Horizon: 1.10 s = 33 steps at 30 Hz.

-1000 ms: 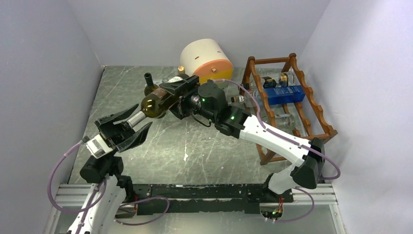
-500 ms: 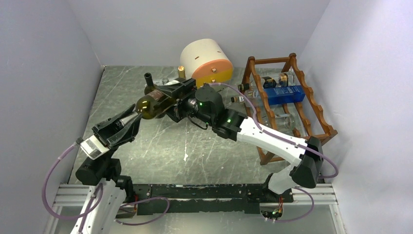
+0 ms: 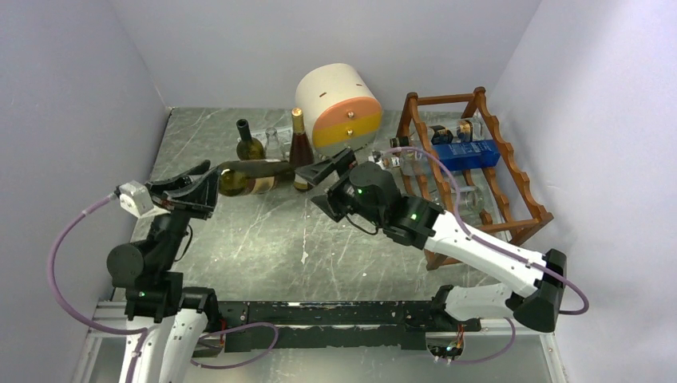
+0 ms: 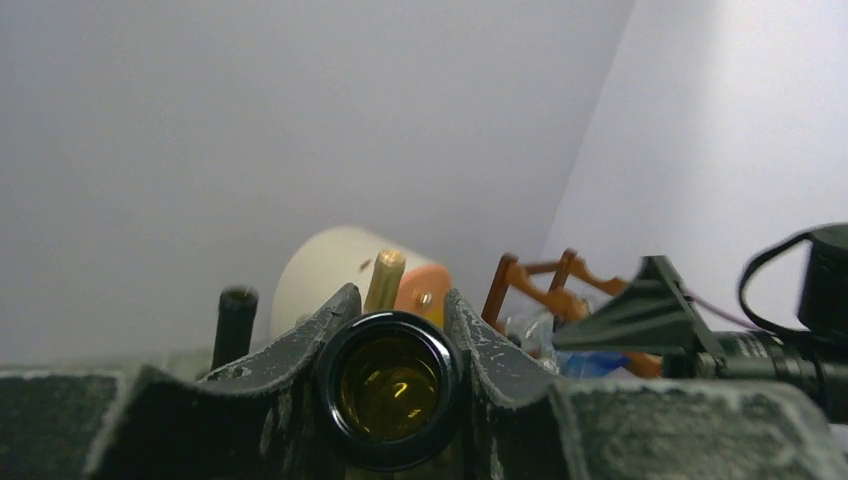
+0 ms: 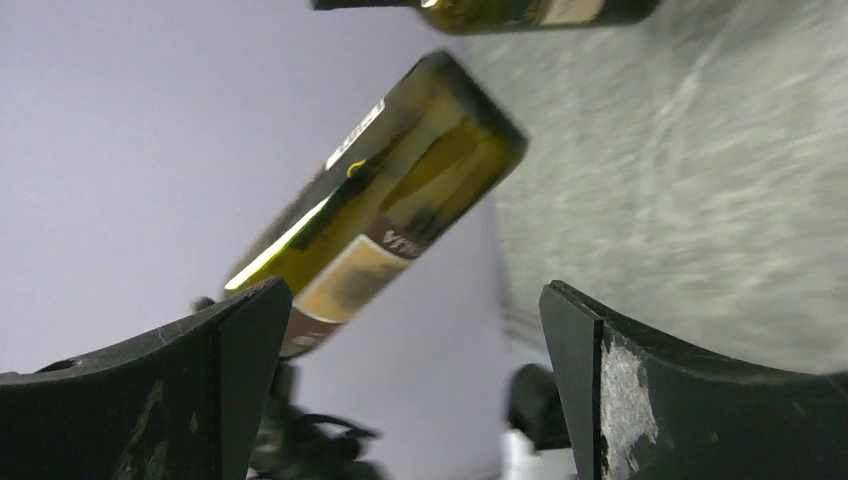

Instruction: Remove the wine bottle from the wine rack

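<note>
as the wine bottle [image 3: 249, 176] hangs level above the surface [image 3: 263, 231], its long axis runs left to right, mouth left, base right, well left of the wine rack [image 3: 437, 99]. left end effector [image 3: 195, 182] is clamped on the neck. right end effector [image 3: 313, 188] gapes wide, holding nothing, fingertips just beside the base.

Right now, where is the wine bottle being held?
Top view, left of centre: the wine bottle lies roughly level, its neck clamped in the left gripper, just before the standing bottles.
</note>
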Each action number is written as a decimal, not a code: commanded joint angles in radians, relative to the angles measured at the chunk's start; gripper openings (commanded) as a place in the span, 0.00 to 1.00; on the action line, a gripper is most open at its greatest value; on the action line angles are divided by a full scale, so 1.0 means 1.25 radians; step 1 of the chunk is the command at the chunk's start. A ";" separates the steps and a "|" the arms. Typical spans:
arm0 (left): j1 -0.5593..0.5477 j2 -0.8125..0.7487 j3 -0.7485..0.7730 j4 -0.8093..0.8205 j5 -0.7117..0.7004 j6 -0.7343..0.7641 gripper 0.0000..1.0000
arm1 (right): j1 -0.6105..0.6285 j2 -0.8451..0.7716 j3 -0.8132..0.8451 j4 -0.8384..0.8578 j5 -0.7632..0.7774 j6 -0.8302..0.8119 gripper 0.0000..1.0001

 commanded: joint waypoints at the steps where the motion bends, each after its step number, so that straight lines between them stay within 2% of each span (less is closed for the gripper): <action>1: 0.002 0.012 0.153 -0.375 -0.125 0.045 0.07 | -0.005 -0.076 -0.029 -0.058 0.061 -0.346 1.00; 4: 0.002 0.034 0.195 -0.543 -0.217 0.078 0.07 | -0.004 -0.133 -0.023 -0.076 0.055 -0.556 1.00; 7: 0.002 0.037 0.168 -0.547 -0.276 0.103 0.07 | -0.005 -0.198 -0.033 -0.102 0.075 -0.696 1.00; 10: 0.002 0.072 0.152 -0.503 -0.330 0.151 0.07 | -0.005 -0.220 -0.020 -0.178 0.152 -0.797 1.00; 14: 0.002 0.176 0.173 -0.479 -0.404 0.186 0.07 | -0.005 -0.189 0.049 -0.314 0.294 -0.790 1.00; 21: 0.003 0.370 0.238 -0.401 -0.460 0.248 0.07 | -0.007 -0.130 0.120 -0.389 0.334 -0.843 1.00; 24: 0.003 0.447 0.271 -0.352 -0.455 0.288 0.07 | -0.007 -0.101 0.140 -0.368 0.277 -1.001 1.00; 30: 0.007 0.554 0.309 -0.255 -0.469 0.356 0.07 | -0.007 -0.135 0.055 -0.240 0.225 -1.177 1.00; 33: 0.011 0.607 0.332 -0.234 -0.466 0.372 0.07 | -0.007 -0.157 0.040 -0.206 0.222 -1.216 1.00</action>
